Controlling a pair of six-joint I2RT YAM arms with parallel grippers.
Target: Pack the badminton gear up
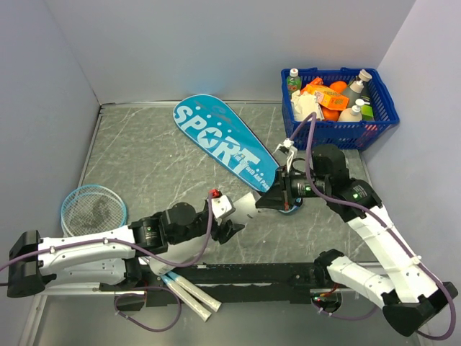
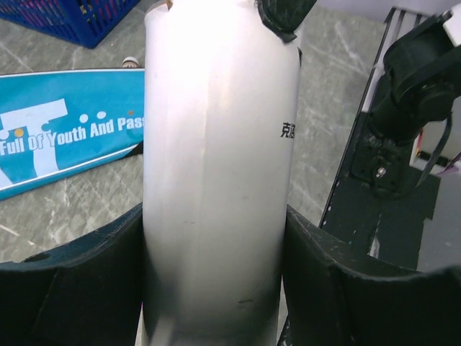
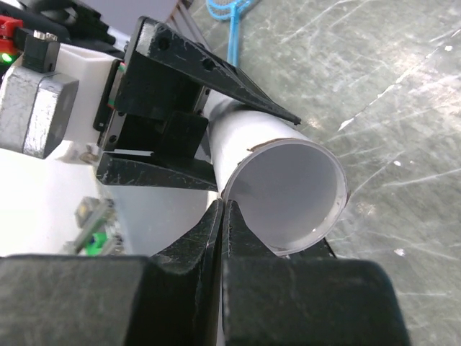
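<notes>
Left pincer point(image 2: 215, 216) clamps a white tube point(image 2: 216, 130) across its body, one black finger on each side. The jaws are held apart by the tube's width. In the top view this pincer point(image 1: 232, 227) sits near the middle of the worktop point(image 1: 144, 158), and the tube point(image 1: 248, 205) points toward 2 o'clock, off the surface.

Right pincer point(image 3: 223, 205) has its fingers pressed flat together at the rim of the tube's open end point(image 3: 288, 187). Whether the thin wall is caught between them cannot be told. From above, this pincer point(image 1: 279, 200) meets the tube from 2 o'clock, so the two pincers face each other along it.

From the right pincer, the teal bag point(image 1: 220, 144) lettered SPORT lies flat on the worktop, stretching out toward 10 o'clock. Its narrow end runs under that pincer. The left wrist view shows the bag point(image 2: 65, 130) just beside the tube.

At 9 o'clock from the left pincer, near the worktop's left edge, lie the rackets point(image 1: 92, 209), their light-blue heads overlapping. Their white handles reach the near edge at 7 o'clock, partly under the left arm.

At 1 o'clock from the right pincer, in the far right corner, stands a blue basket point(image 1: 338, 133) holding bottles and orange items.
</notes>
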